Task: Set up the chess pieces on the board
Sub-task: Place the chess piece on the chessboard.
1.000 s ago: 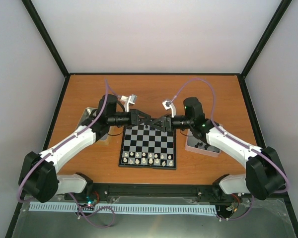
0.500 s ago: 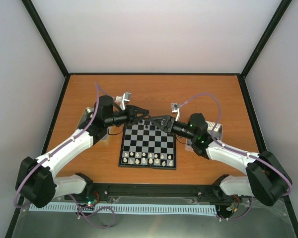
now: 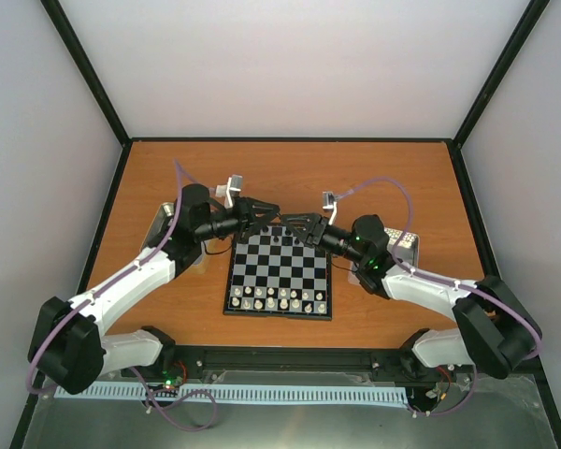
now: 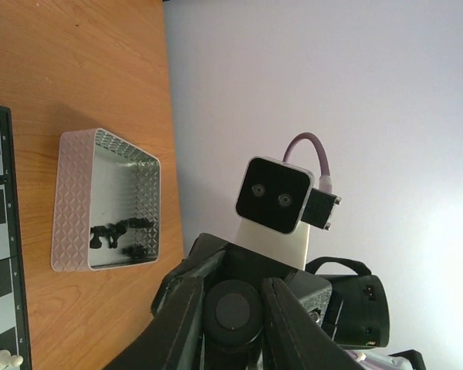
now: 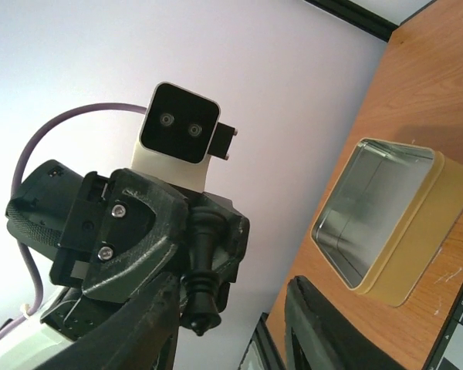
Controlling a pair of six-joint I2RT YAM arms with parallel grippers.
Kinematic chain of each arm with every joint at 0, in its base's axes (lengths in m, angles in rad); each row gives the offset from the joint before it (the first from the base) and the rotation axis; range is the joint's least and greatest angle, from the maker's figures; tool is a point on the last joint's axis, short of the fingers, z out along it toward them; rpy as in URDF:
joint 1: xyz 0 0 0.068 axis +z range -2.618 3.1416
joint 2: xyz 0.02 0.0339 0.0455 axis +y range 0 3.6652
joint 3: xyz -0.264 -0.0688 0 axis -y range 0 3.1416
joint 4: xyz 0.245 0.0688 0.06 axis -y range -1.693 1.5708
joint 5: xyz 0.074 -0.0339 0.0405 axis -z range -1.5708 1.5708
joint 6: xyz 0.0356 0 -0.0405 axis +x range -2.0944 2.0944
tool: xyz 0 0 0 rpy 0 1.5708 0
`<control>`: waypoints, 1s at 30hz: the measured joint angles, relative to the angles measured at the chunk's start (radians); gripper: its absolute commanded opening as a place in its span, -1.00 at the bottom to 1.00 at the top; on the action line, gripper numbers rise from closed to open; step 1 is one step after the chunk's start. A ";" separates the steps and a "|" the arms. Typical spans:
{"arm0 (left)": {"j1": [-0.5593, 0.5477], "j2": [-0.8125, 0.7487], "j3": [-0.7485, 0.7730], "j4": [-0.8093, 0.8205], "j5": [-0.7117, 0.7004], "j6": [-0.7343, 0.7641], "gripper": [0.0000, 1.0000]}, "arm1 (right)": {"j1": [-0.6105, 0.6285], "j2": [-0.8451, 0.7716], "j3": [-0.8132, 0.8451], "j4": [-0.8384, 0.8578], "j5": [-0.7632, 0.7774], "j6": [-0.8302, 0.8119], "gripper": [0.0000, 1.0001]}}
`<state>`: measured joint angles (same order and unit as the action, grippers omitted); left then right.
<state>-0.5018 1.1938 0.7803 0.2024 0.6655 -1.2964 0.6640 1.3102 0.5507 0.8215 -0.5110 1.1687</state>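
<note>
A flat checked board (image 3: 290, 267), black and pale grey, is laid at the middle of a smooth orange-brown wooden table (image 3: 383, 178); small turned whitish pieces (image 3: 279, 299) are ranged along its near rows. Black pieces (image 4: 112, 231) are seen inside a pale tray (image 4: 69, 200) with diamond-embossed walls; a shiny yellow-rimmed tin (image 5: 417, 239) is set near the board's corner. A second ago the grippers were met tip to tip over the far edge; now they are still close together. The left gripper (image 3: 267, 210) is clamped nearly closed on a black piece (image 5: 204, 262); the right gripper (image 3: 293, 222) is held parted, nothing between its fingers (image 5: 150, 327).
</note>
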 measured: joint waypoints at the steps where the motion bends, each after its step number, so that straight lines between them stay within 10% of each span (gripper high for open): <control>1: 0.000 0.000 -0.003 0.008 0.000 -0.006 -0.81 | 0.001 0.010 0.000 0.014 0.000 0.012 -0.37; 12: 0.003 0.000 -0.033 0.037 0.000 -0.035 -0.74 | 0.005 0.048 -0.011 0.112 -0.001 0.084 -0.79; 21: 0.004 0.000 -0.034 0.006 -0.032 0.013 0.36 | 0.005 0.053 -0.009 0.082 0.004 0.103 -0.86; 30: 0.005 -0.127 -0.006 -0.391 -0.497 0.292 0.61 | 0.005 0.067 0.308 -0.684 0.139 -0.192 -0.83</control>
<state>-0.4965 1.0672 0.7738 -0.1883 0.1680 -1.0046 0.6689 1.3769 0.8589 0.1371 -0.3717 0.9768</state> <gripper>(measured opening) 0.768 0.104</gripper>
